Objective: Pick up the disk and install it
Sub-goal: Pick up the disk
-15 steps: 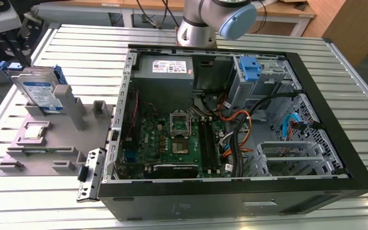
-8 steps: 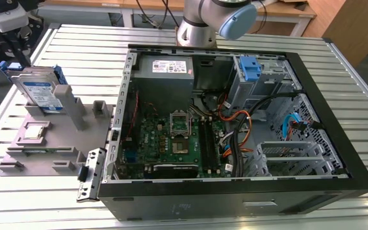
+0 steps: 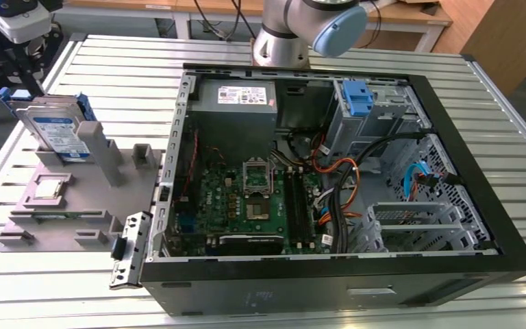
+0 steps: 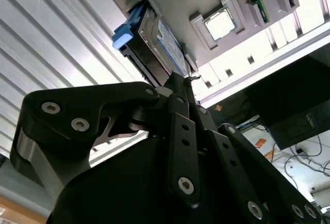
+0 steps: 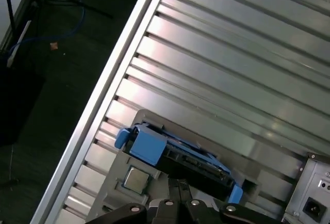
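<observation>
Though gripper (image 5: 180, 185) hangs just over upright disk (image 5: 175, 154) in grey holder (image 3: 90, 199), jaws shut, contact unclear

Arm (image 3: 316, 29): grey elbow joint, blue cap, at exterior view's top centre. Wrist (image 3: 16, 24): dark, at exterior view's upper left. Claw (image 4: 181, 82) (image 5: 178, 189): black bolted linkages, pointing downward in both wrist views.

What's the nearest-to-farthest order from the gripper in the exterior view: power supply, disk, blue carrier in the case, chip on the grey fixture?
1. disk, just under the gripper, exterior view's left.
2. chip, on the grey fixture.
3. power supply, in the case's back corner.
4. blue carrier, in the case, farther to the exterior view's right.
</observation>
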Tool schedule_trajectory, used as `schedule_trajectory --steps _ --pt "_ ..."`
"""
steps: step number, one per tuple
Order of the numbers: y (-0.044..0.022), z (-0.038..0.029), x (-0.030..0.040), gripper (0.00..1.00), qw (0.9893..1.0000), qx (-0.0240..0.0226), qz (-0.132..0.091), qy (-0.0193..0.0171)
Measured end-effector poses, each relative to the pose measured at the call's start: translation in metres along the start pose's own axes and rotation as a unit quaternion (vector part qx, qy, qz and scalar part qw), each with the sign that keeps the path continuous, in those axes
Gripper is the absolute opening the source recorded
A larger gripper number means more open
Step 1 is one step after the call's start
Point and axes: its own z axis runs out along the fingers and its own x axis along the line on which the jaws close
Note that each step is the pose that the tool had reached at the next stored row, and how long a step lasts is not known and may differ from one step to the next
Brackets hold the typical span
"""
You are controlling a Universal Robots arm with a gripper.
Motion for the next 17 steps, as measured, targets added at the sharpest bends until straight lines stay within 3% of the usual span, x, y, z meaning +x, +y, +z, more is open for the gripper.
schedule_trajectory --steps 5,7,11,17 --pt "0.0000 0.0008 0.0000 0.11 0.9990 0.0012 -0.046 0.0020" --pt "0.0000 0.0012 0.0000 0.11 0.9980 0.0017 -0.064 0.0028" --pt "-0.0001 0.0016 0.0000 0.11 0.9950 0.0026 -0.099 0.0045" --pt "-0.0001 0.0017 0.0000 0.11 0.9947 0.0027 -0.102 0.0045"
